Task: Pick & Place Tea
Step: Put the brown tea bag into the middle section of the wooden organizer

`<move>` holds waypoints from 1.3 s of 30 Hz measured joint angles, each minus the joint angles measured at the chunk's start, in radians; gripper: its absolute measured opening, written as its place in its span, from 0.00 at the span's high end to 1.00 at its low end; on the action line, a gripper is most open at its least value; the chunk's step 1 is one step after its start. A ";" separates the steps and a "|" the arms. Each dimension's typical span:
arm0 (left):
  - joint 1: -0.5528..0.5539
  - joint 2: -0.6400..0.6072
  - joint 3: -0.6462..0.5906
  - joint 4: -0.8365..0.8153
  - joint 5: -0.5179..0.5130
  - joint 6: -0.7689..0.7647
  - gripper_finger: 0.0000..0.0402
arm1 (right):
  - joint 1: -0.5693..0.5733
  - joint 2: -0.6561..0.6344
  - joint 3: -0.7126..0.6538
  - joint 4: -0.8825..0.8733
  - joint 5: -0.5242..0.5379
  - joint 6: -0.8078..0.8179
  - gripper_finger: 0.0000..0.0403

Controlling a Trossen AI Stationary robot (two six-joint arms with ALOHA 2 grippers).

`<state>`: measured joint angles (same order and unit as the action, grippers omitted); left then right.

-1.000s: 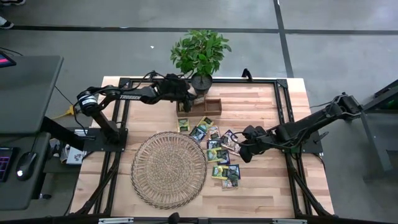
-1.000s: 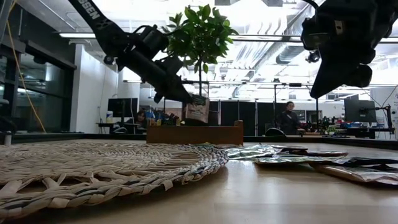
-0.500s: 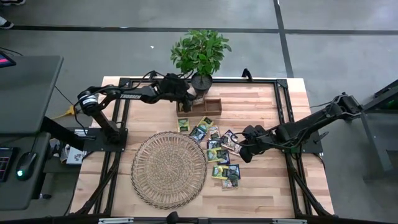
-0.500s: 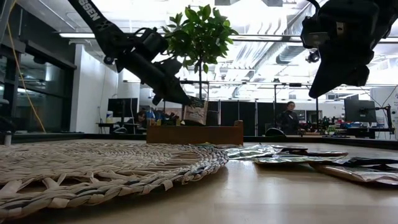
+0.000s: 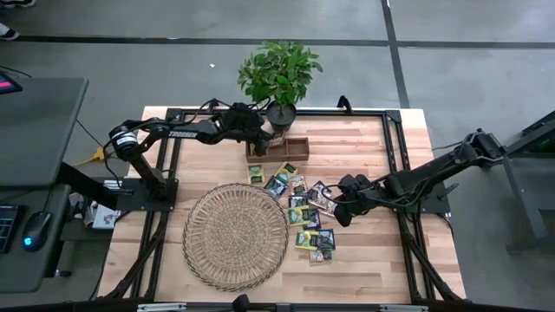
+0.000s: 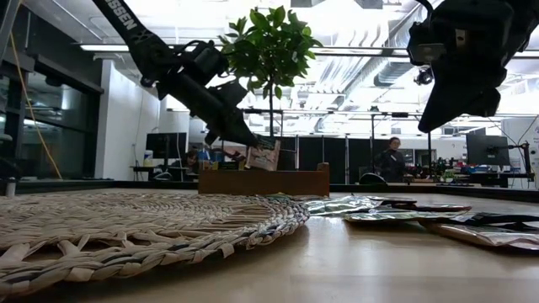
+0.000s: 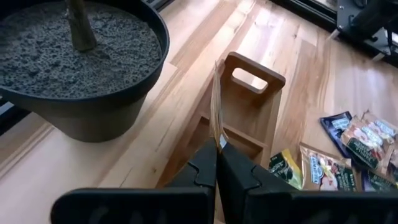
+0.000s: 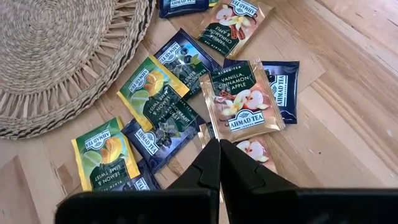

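The left hand (image 7: 217, 148) was pinched shut on one tea sachet (image 7: 216, 106), held on edge and upright above the wooden tray (image 7: 245, 109). In the low view the same sachet (image 6: 264, 155) hung tilted from the left hand (image 6: 249, 140), just over the tray (image 6: 263, 181). From above, that hand (image 5: 260, 132) sat at about twelve o'clock on the desk (image 5: 364, 260), with a potted plant (image 5: 279, 74) just beyond it at the desk's far edge.

The right hand (image 8: 219, 155) was closed with nothing between its fingers, hovering over the loose tea sachets (image 8: 245, 99). From above, the right hand (image 5: 340, 206) lay at about three o'clock of the pile of sachets (image 5: 303, 212), which spread across the desk's middle, from just in front of the tray (image 5: 279, 149) toward six o'clock. The sachets were yellow-green, dark navy and pale, some overlapping.

A round wicker mat (image 5: 234, 234) lay at nine o'clock of the pile, its rim just beside the nearest sachets. In the low view a person (image 6: 392, 160) stood far back in the room.
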<state>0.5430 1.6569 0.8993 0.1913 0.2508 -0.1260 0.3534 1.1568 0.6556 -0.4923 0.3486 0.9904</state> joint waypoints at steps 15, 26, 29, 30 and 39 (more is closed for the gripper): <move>0.000 0.000 0.000 0.001 0.002 0.024 0.69 | 0.000 0.000 0.000 0.012 0.009 0.004 1.00; 0.000 0.000 0.000 -0.015 -0.030 -0.031 0.68 | -0.012 0.000 0.000 0.050 0.023 0.000 1.00; 0.000 0.000 0.000 -0.049 -0.104 -0.091 0.69 | -0.027 0.000 0.000 0.050 0.019 -0.003 1.00; 0.001 -0.002 0.000 -0.057 -0.109 -0.113 0.69 | -0.032 0.000 0.000 0.050 0.019 -0.004 1.00; -0.041 -0.023 -0.001 -0.112 -0.084 -0.314 0.98 | -0.054 0.000 0.000 0.050 0.019 -0.016 1.00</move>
<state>0.5017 1.6344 0.8984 0.0794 0.1671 -0.4396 0.2990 1.1572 0.6559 -0.4426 0.3676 0.9749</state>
